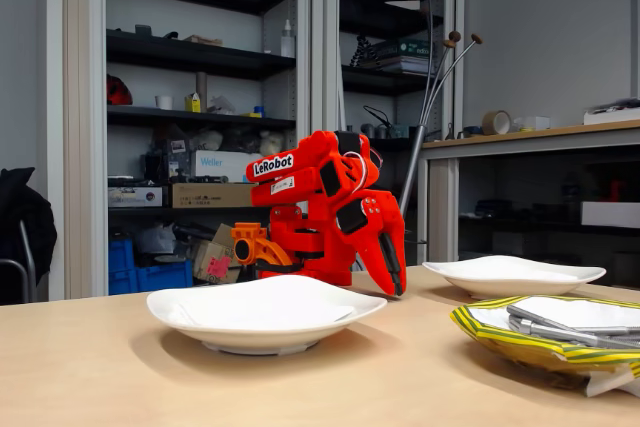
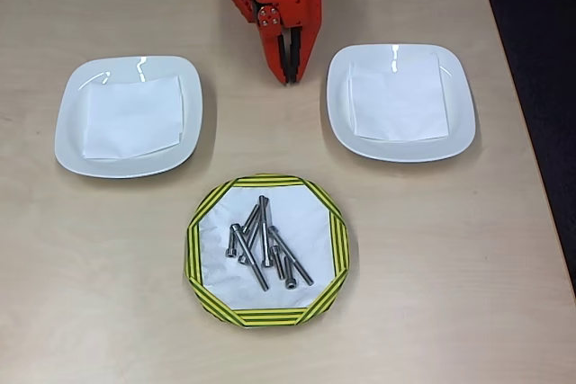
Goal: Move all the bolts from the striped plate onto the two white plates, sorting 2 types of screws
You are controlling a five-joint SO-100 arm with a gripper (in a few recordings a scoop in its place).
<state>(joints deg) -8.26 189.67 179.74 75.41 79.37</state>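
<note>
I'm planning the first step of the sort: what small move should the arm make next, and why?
Probably reach forward over the striped plate and open the gripper. All the bolts lie piled there, both white plates hold only paper, and the gripper rests shut between them, holding nothing.

Table point(image 2: 432, 249): pale wood-look top, smooth, matt with a faint sheen.
The two white plates point(image 2: 128, 114) point(image 2: 400, 101): glossy, ceramic-looking, bright highlights on the rims; a matt white paper square point(image 2: 133, 116) lies in each.
Striped plate point(image 2: 266, 249): paper-like, matt, rim slightly crumpled in the fixed view; white paper-like centre.
Bolts point(image 2: 265, 242): grey metal, dull shine.
Arm point(image 1: 320, 202): orange plastic, smooth, slightly glossy; jaws the same plastic with dark inner faces.
</note>
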